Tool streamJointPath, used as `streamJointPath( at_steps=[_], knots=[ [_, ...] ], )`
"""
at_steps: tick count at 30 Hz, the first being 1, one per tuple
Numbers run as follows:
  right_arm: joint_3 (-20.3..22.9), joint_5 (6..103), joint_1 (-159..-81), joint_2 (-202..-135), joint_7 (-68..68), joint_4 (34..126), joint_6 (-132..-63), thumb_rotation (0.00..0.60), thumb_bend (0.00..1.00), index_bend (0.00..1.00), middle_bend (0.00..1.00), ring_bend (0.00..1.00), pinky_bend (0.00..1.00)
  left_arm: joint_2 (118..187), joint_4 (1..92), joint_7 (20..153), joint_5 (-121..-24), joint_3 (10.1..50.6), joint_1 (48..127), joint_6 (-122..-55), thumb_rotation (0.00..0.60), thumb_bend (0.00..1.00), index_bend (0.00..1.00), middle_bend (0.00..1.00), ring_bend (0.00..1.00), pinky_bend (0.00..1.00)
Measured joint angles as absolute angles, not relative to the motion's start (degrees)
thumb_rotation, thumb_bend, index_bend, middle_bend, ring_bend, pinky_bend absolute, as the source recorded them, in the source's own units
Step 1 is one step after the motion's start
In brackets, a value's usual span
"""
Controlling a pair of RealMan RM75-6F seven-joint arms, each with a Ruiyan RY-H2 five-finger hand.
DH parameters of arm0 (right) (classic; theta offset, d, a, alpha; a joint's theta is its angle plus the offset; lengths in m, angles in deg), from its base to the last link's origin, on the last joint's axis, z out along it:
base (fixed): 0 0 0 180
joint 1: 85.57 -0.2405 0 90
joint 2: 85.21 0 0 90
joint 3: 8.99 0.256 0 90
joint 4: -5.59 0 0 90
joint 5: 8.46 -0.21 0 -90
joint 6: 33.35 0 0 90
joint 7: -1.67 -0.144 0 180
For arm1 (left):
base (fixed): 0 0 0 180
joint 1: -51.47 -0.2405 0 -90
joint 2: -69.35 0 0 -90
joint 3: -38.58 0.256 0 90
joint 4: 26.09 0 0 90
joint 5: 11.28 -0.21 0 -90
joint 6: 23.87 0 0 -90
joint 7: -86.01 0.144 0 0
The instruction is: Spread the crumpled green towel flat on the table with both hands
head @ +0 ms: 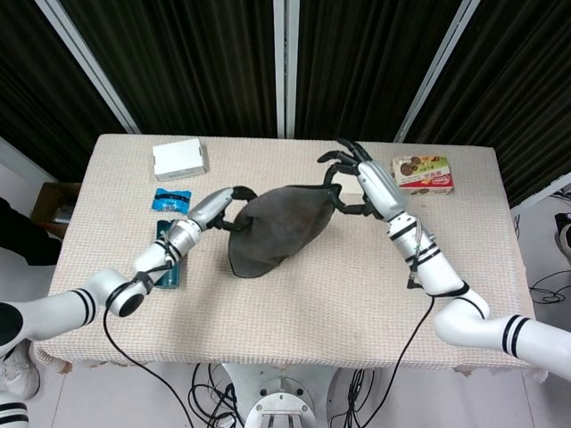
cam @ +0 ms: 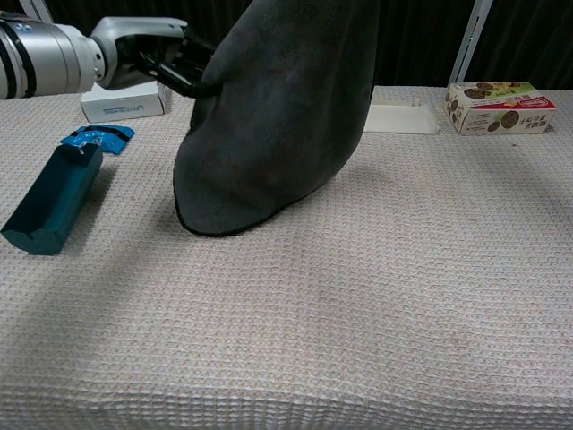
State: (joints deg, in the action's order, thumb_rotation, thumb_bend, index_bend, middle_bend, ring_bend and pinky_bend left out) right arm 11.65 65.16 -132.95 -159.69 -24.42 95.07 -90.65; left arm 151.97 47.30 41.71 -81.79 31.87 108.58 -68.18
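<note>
My left hand (head: 217,207) pinches one towel (head: 272,229) edge, right hand (head: 361,185) grips the opposite; towel hangs stretched btwn them, left of the cookie box (head: 422,174), lower end touching the table (head: 357,294); approx halfway; still to lower & flatten.

One towel (head: 272,227); two hands, left (head: 217,207), right (head: 357,181); two white boxes (head: 179,160) (cam: 403,117); one biscuit box (head: 422,174) (12 o'clock edge); one teal box (cam: 54,198); one blue packet (head: 171,201).

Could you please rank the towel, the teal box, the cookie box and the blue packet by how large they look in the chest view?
1. towel, by far the largest.
2. teal box, though nearness to the camera flatters it.
3. cookie box, farther back.
4. blue packet, smallest.
</note>
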Motion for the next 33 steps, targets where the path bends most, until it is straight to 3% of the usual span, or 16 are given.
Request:
streamJointPath(
  at_steps=[9, 17, 26, 30, 33],
  knots=[
    [14.8, 57.4, -133.3, -162.3, -17.5, 91.4, -92.6, 0.600, 0.40, 0.68, 0.25, 0.00, 0.00, 153.6, 49.8, 63.6, -71.0, 24.9, 104.0, -82.5, 0.600, 0.68, 0.75, 0.31, 0.15, 0.14],
    [15.9, 53.6, -135.2, -167.2, -11.2, 84.6, -93.6, 0.600, 0.40, 0.68, 0.25, 0.00, 0.00, 160.9, 44.3, 69.9, -70.1, 21.1, 101.7, -92.6, 0.600, 0.67, 0.71, 0.31, 0.15, 0.15],
    [9.3, 60.0, -133.4, -170.4, -14.6, 80.8, -92.2, 0.600, 0.40, 0.68, 0.25, 0.00, 0.00, 168.4, 35.7, 72.8, -79.4, 28.2, 97.8, -95.6, 0.600, 0.67, 0.67, 0.29, 0.15, 0.14],
    [6.2, 64.4, -131.5, -170.2, -17.5, 81.5, -92.5, 0.600, 0.40, 0.68, 0.25, 0.00, 0.00, 169.9, 34.8, 76.5, -84.3, 33.1, 95.0, -97.5, 0.600, 0.67, 0.60, 0.27, 0.15, 0.14],
    [3.9, 67.5, -130.2, -169.6, -18.5, 83.1, -92.9, 0.600, 0.40, 0.68, 0.25, 0.00, 0.00, 170.0, 35.6, 79.9, -86.7, 35.9, 92.9, -98.3, 0.600, 0.64, 0.49, 0.25, 0.15, 0.14]
  ],
)
